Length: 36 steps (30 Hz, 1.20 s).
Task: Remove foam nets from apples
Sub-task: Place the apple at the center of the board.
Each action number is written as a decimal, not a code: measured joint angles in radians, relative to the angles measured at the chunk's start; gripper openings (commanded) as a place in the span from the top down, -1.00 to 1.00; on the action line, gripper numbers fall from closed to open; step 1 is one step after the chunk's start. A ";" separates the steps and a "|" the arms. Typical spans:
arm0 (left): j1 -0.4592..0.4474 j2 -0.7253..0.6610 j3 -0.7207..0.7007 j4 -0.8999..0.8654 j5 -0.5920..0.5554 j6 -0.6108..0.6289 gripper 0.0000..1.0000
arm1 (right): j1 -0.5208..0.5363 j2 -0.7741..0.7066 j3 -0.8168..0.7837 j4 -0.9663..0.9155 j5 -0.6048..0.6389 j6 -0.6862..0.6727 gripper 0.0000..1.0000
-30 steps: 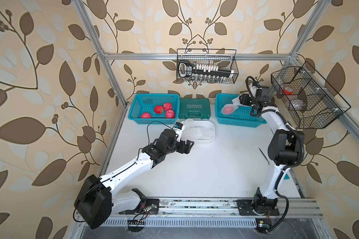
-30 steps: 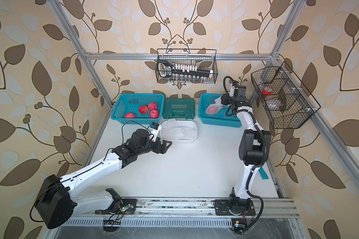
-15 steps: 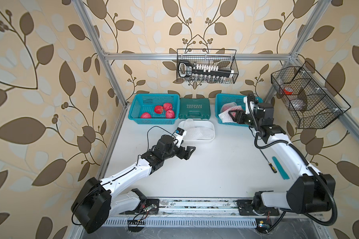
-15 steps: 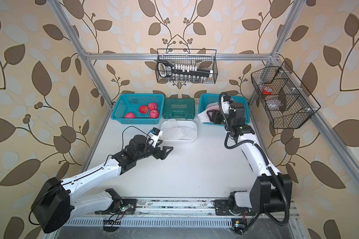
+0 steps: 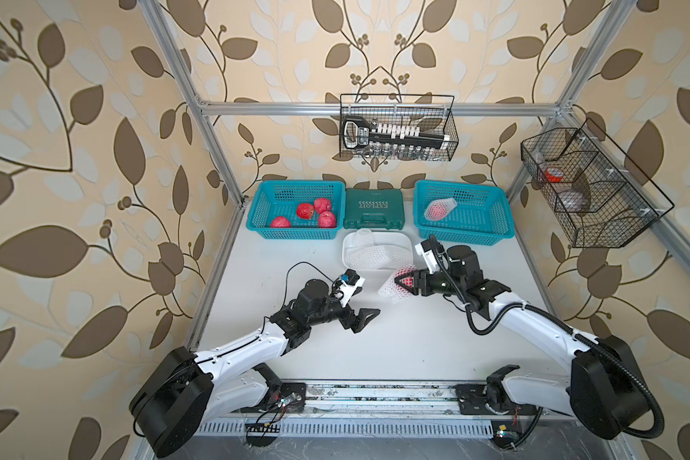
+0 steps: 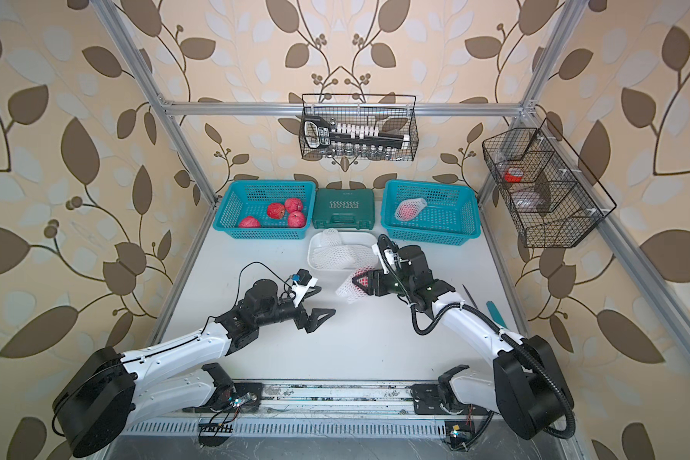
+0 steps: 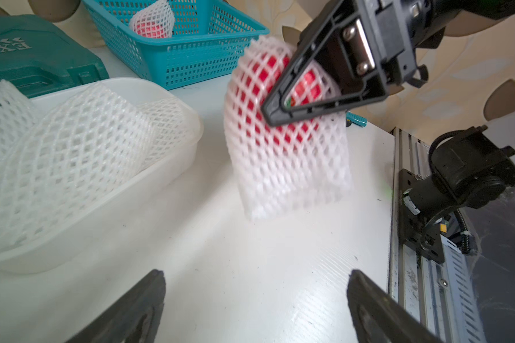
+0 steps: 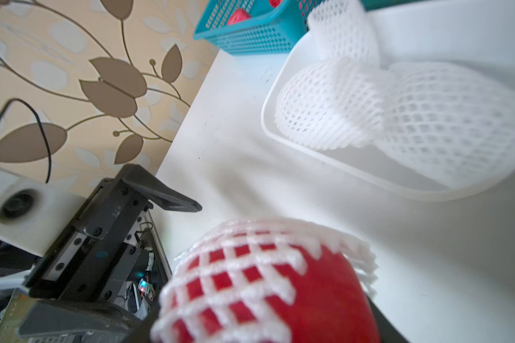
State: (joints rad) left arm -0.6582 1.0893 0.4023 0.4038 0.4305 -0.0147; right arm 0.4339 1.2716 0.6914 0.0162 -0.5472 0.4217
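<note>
My right gripper (image 5: 410,280) is shut on a red apple (image 5: 405,279) still in its white foam net (image 5: 390,290), held well above the table beside the white tub. The net's loose end hangs toward the left arm. In the right wrist view the apple (image 8: 315,297) fills the jaws and the net (image 8: 235,267) covers part of its near side. My left gripper (image 5: 361,302) is open and empty, a short way from the net (image 7: 286,166) and facing it. Several bare apples (image 5: 307,211) lie in the left teal basket (image 5: 255,215). Another netted apple (image 5: 439,209) lies in the right teal basket (image 5: 490,223).
The white tub (image 5: 399,237) behind the grippers holds several empty foam nets (image 5: 375,253). A green tool case (image 5: 374,209) lies between the baskets. A teal-handled tool (image 6: 494,312) lies near the table's right edge. Wire baskets (image 5: 397,127) hang on the back and right walls.
My right arm has swung from the right teal basket to the middle of the table, carrying the netted apple. My left gripper has drawn back toward the front.
</note>
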 measured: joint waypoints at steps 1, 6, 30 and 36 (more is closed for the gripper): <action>-0.006 0.005 0.000 0.003 0.000 0.013 -0.92 | 0.012 0.022 -0.002 0.008 -0.005 0.000 -0.29; -0.083 0.028 0.000 -0.005 -0.050 0.095 -0.92 | 0.018 0.142 0.003 0.031 -0.064 0.013 -0.32; -0.188 0.056 0.038 -0.089 -0.233 0.385 -0.51 | 0.046 0.371 0.143 -0.135 -0.298 0.034 -0.40; -0.188 0.059 0.043 -0.117 -0.229 0.403 -0.12 | 0.048 0.410 0.143 -0.116 -0.328 0.039 -0.40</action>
State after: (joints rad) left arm -0.8459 1.1484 0.4458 0.2867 0.2012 0.3885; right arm 0.4824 1.6817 0.8349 -0.0994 -0.8753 0.4603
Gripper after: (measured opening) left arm 0.573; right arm 0.700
